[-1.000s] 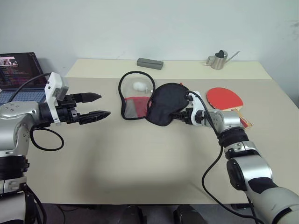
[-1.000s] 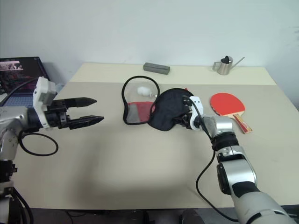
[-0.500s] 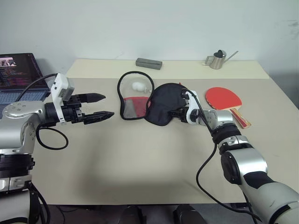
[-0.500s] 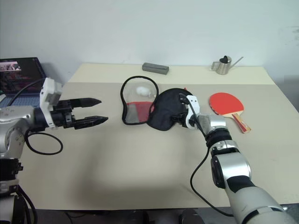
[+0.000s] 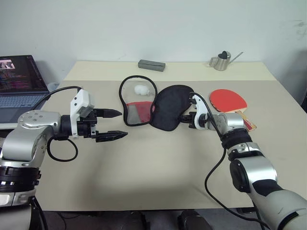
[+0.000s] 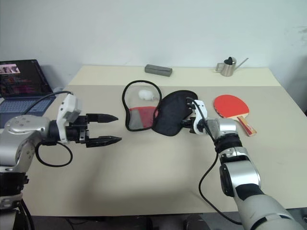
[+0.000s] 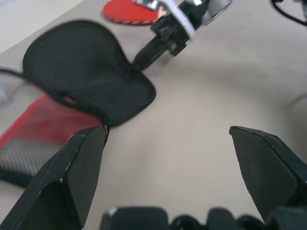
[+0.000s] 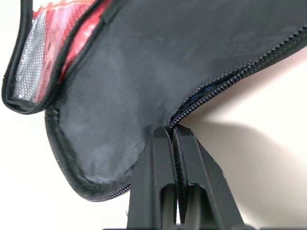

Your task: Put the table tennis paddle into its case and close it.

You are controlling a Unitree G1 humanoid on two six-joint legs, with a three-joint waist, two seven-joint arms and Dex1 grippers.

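The case (image 5: 170, 108) lies unzipped in the middle of the table, its black half spread out to the right. Its red mesh half (image 5: 136, 110) lies to the left, inside a raised zip loop that also rings the white plush charm (image 5: 140, 89). My right gripper (image 5: 184, 119) is shut on the black half's zip edge (image 8: 201, 103). The table tennis paddle (image 5: 229, 100) lies red face up just right of the case, behind my right wrist. My left gripper (image 5: 123, 124) hovers open to the left of the case with nothing between its fingers (image 7: 81, 167).
An open laptop (image 5: 19, 81) sits off the table's left side. A grey block (image 5: 152, 65) and a small metal watering can (image 5: 221, 61) stand along the far edge. The beige table (image 5: 158, 163) stretches bare toward me.
My right gripper has closed onto the case's black zip edge. My left gripper, still open, has moved right toward the case.
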